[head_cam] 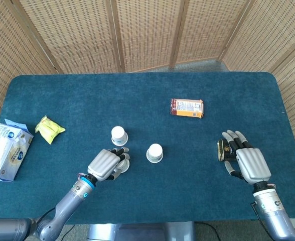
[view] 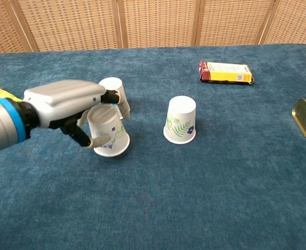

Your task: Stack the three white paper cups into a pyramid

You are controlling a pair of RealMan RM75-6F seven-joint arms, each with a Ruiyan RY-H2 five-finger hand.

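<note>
On the blue table [head_cam: 152, 90], near its front edge and left of centre, the left hand [head_cam: 105, 164] grips an upside-down white cup [view: 108, 136]. In the chest view the palm arches over the cup's top, the fingers [view: 114, 97] wrap round its far side, and the thumb [view: 99, 141] presses the near side low down. This held cup tilts a little, its top toward the camera, and whether it touches the cloth cannot be told. In the head view the hand hides most of it.

A second cup [head_cam: 119, 135] stands upside down just behind the hand, its top showing past the fingertips in the chest view [view: 113, 86]. A third cup [head_cam: 155, 152], printed with green leaves, stands upside down to the right of the held one, apart from the hand [view: 180, 126].

The right hand [head_cam: 246, 159] hovers flat, palm down, near the table's right front corner, fingers spread and holding nothing. Its fingertips hang above a small gold tin [head_cam: 221, 150], not touching it.

Further back lies a snack bar [head_cam: 187, 107]. Toward the left edge sit a yellow packet [head_cam: 49, 129] and a white carton [head_cam: 7, 149].
</note>
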